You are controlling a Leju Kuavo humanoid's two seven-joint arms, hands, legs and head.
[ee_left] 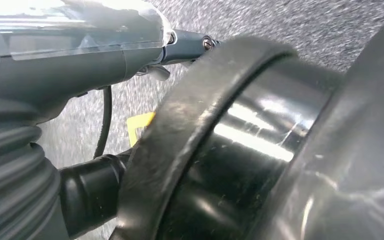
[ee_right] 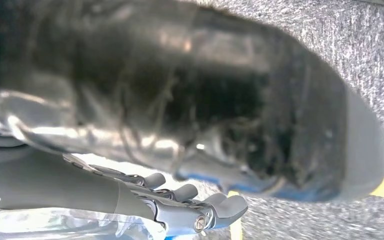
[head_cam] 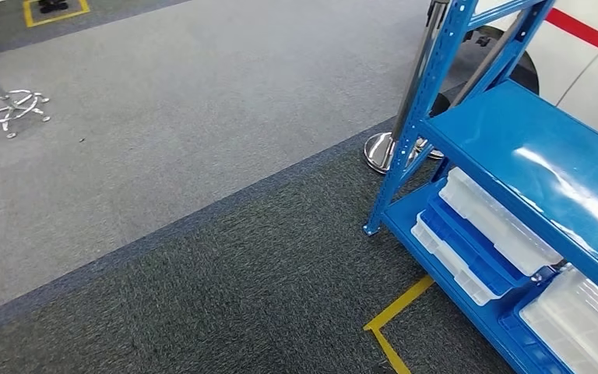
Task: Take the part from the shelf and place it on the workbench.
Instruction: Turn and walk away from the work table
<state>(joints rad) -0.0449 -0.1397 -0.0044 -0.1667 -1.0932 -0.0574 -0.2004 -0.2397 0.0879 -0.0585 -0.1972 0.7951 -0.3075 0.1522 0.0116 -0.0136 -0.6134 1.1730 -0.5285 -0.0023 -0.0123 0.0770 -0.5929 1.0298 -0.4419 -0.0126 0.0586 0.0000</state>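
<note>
A blue metal shelf [head_cam: 529, 148] stands at the right of the head view. Its middle board is bare and glossy. On the bottom board lie stacked white trays [head_cam: 498, 222] and a blue tray [head_cam: 475, 253], with another white tray [head_cam: 584, 323] further right. I cannot single out the part among them. My left hand [ee_left: 70, 65] hangs beside my body, with its grey ribbed cover and one grey finger in sight; its grasp is hidden. My right hand [ee_right: 180, 205] hangs over the carpet, fingers loosely stretched with nothing in them.
Grey carpet spreads left of the shelf, with a darker band in front. Yellow floor tape [head_cam: 397, 312] marks a corner by the shelf's foot. A chrome stanchion base [head_cam: 385, 152] stands behind the shelf post. A stool's chrome base [head_cam: 12, 109] is far left.
</note>
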